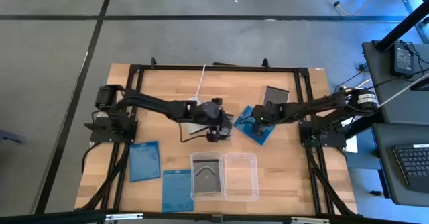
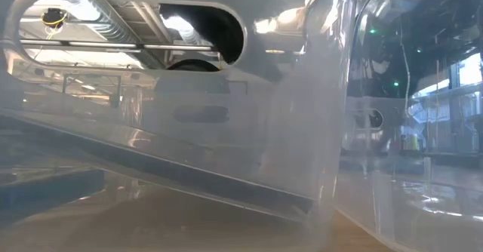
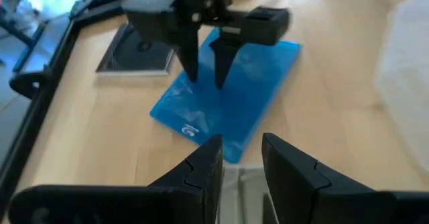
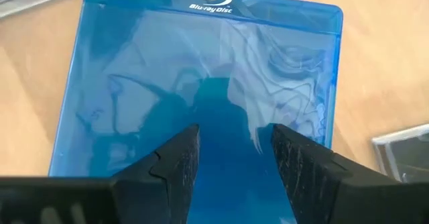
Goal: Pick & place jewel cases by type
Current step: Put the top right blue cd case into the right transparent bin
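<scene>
A translucent blue jewel case lies flat at the table's middle right. My right gripper is open above it, fingers pointing down at its face. A dark grey case lies flat beyond it. My left gripper is open at the table's middle, facing the blue case. A pale, clear edge shows low between its fingers. Two more blue cases lie at the near left. My right gripper comes at the blue case from above, its fingertips over the case's face near one side edge. Whether they touch the case, I cannot tell. My left gripper: whether its fingers touch the clear edge between them, I cannot tell.
Two clear shallow trays stand side by side at the near middle: the left one holds a dark case, the right one shows nothing inside. Their walls fill the low view. A white cord runs in from the far edge.
</scene>
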{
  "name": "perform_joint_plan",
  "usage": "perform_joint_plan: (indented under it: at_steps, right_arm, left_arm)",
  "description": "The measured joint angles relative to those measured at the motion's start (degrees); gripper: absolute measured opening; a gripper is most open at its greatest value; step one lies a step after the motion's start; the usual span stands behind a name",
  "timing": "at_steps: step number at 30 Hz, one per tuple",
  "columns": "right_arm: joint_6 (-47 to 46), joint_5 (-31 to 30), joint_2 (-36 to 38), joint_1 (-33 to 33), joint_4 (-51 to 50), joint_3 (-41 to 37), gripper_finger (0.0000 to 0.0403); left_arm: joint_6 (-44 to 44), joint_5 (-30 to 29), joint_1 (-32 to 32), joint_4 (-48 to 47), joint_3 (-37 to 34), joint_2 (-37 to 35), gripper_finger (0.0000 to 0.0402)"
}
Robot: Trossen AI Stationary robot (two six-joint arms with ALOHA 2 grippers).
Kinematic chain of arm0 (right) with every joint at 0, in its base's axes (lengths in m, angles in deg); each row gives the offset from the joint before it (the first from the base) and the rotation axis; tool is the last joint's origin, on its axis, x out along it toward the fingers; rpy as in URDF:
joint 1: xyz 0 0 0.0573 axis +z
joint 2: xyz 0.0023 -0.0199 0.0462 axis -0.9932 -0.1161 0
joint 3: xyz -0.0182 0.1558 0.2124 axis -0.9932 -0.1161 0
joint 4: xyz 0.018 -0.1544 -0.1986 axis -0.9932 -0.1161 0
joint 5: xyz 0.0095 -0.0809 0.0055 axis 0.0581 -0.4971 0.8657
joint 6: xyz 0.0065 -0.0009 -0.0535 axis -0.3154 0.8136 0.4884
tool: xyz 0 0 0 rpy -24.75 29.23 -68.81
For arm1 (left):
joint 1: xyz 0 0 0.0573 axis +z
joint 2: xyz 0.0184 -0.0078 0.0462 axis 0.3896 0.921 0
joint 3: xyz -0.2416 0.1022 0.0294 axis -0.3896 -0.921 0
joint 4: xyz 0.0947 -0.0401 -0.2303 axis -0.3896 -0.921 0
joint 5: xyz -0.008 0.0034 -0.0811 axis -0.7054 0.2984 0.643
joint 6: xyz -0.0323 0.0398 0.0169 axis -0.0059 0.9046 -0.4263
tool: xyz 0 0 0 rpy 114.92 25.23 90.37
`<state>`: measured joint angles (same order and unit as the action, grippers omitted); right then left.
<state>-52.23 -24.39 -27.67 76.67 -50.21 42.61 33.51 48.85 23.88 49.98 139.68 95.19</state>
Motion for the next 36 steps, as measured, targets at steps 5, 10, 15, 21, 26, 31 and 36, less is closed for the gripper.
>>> perform_joint_plan:
  at_steps: [5,10,15,21,26,31,36]
  right_arm:
    - [0.81,-0.17,-0.07,-1.86,1.59,-0.02,0.0193]
    - [2.59,-0.28,-0.11,-2.68,2.84,-0.09,0.0193]
    - [2.56,-0.35,-0.11,-2.66,2.92,-0.09,0.0193]
    - [2.35,-0.3,-0.09,-2.64,3.03,-0.09,0.0193]
    - [-0.68,-0.31,-0.09,-2.64,3.12,-0.09,0.0193]
    - [-1.45,-0.35,-0.07,-2.64,3.19,-0.09,0.0193]
    - [1.05,-0.35,0.57,-2.64,3.42,0.33,0.0193]
  left_arm:
    - [-2.48,3.37,2.36,-0.06,4.03,6.24,0.0104]
    - [-5.44,10.04,4.35,-0.39,6.71,10.55,0.0101]
    - [-5.95,12.17,5.54,2.46,7.18,13.29,0.01]
    - [-5.95,11.97,5.53,3.34,7.16,14.83,0.0101]
    - [-5.12,11.93,5.16,3.63,7.16,14.85,0.0107]
    - [-5.2,11.95,5.16,3.91,7.14,14.87,0.0122]
    - [-7.94,13.73,5.15,3.83,7.14,14.87,0.0155]
